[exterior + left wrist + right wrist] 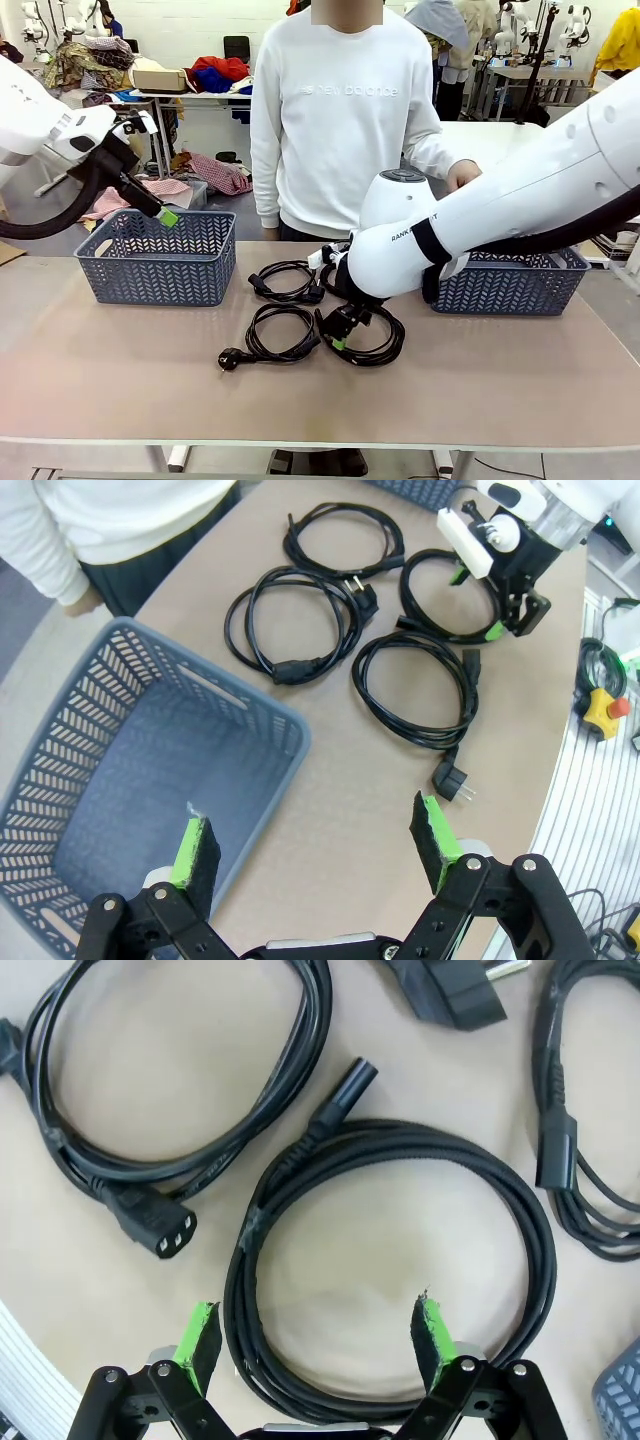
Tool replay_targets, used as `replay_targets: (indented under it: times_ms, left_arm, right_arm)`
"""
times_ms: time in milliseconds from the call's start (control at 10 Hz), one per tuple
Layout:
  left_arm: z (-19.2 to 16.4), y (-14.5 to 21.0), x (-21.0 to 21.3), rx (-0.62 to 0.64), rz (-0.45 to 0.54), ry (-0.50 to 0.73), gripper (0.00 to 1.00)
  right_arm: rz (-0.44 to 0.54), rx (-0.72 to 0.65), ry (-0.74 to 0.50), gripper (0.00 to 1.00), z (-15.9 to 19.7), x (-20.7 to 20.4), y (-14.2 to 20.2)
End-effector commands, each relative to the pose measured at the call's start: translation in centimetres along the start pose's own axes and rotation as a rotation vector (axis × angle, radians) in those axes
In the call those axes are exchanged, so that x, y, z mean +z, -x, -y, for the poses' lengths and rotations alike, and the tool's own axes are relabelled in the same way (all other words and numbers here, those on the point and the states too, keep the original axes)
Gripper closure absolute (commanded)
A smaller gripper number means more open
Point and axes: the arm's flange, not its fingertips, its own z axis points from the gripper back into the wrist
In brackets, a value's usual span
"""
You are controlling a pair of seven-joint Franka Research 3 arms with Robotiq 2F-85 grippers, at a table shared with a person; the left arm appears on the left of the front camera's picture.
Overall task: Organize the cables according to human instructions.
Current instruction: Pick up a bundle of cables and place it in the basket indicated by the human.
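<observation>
Several black coiled cables lie mid-table between two baskets. My right gripper (340, 338) hangs open just above one coil (390, 350), its green pads (205, 1328) straddling that coil's near side (400, 1138). Two more coils lie to its left (262, 290) (280, 357). The left wrist view takes in the same group (295, 668) (385, 710) and my right gripper (475, 602) over its coil. My left gripper (165, 215) is open and holds nothing, above the left basket's (155, 270) far rim; its fingers (195, 850) frame that basket's corner (220, 680).
A second grey basket (520, 285) stands at the right, partly behind my right arm. The person stands at the far edge, one hand (462, 175) above that basket. Neighbouring coils (150, 1222) (560, 1150) lie close to the right gripper's coil.
</observation>
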Motion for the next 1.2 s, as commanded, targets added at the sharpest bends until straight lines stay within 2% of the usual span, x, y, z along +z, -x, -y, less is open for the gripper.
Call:
replay_targets:
  times_ms: [0, 1100]
  left_arm:
    - [0.0, 0.2, 0.0, -0.011, 0.032, 0.015, 0.00]
    - [0.0, 0.2, 0.0, -0.011, 0.032, 0.015, 0.00]
  right_arm:
    - [0.007, -0.022, 0.018, 0.00, -0.5, -0.4, -1.6]
    - [-0.021, -0.092, 0.079, 0.00, -1.2, -2.0, -3.5]
